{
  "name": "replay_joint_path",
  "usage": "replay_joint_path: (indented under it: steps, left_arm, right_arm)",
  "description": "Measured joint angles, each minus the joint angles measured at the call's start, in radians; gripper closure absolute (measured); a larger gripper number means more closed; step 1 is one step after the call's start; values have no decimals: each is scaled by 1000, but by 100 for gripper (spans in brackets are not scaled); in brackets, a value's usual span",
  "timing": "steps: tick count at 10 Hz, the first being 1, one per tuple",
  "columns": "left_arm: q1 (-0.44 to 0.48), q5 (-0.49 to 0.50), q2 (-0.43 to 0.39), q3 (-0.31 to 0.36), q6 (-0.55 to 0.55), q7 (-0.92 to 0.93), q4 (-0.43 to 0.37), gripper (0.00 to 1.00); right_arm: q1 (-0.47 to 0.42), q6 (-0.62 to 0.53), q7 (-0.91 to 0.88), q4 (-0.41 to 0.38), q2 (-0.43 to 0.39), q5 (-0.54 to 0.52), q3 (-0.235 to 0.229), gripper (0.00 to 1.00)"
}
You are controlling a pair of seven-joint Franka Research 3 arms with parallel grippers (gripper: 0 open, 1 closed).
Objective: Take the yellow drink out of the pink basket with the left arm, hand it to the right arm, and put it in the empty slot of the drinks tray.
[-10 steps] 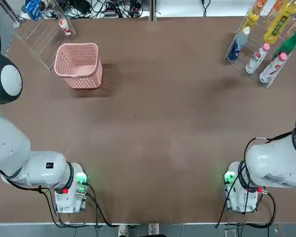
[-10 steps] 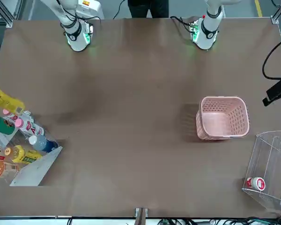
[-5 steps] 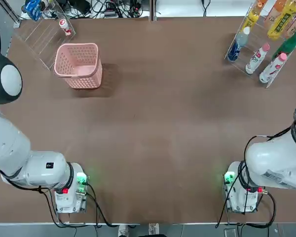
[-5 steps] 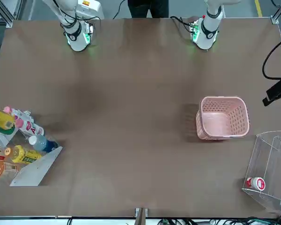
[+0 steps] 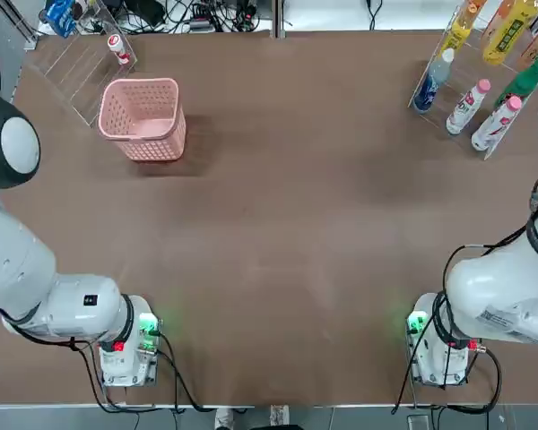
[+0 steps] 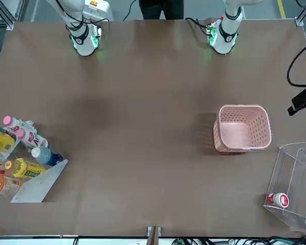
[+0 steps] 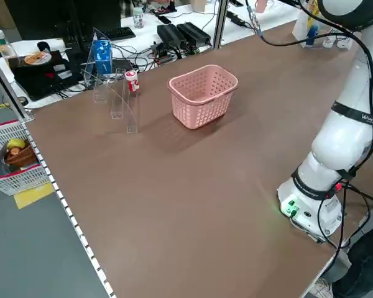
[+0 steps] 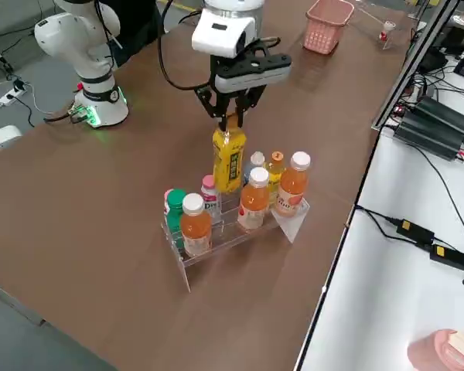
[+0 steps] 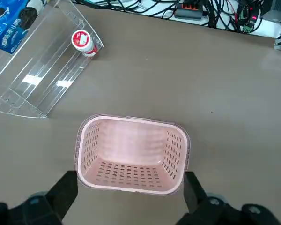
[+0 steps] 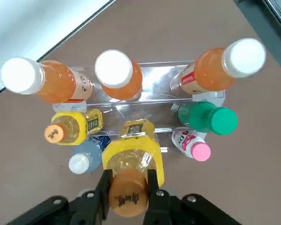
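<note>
A brown tabletop [image 5: 278,251] beside a white desk [image 8: 387,263], grey floor [image 7: 37,248] below

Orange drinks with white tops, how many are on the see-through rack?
3. One end bottle is beside the green bottle, the middle bottle is between the other two, and the far bottle is at the other end.

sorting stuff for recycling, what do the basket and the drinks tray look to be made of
Pink basket: likely moulded plastic, smooth with a slight sheen, its walls perforated in neat rows. Drinks tray: probably acrylic, clear and glossy, with glare on its see-through surfaces.
</note>
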Motion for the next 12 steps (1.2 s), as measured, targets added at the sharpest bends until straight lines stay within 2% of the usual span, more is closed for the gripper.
replay_joint_path:
  steps: [4, 7, 12]
  left_arm:
    - [1, 13, 0, 0, 0, 1, 0, 0]
    - [4, 14, 0, 1, -13, 1, 0, 0]
    - [6, 35, 0, 7, -20, 18, 0, 0]
  right_arm:
    - [0, 13, 0, 1, 38, 0, 1, 66]
    - [-2, 85, -5, 1, 69, 0, 1, 66]
    - [-7, 112, -8, 2, 97, 1, 1, 66]
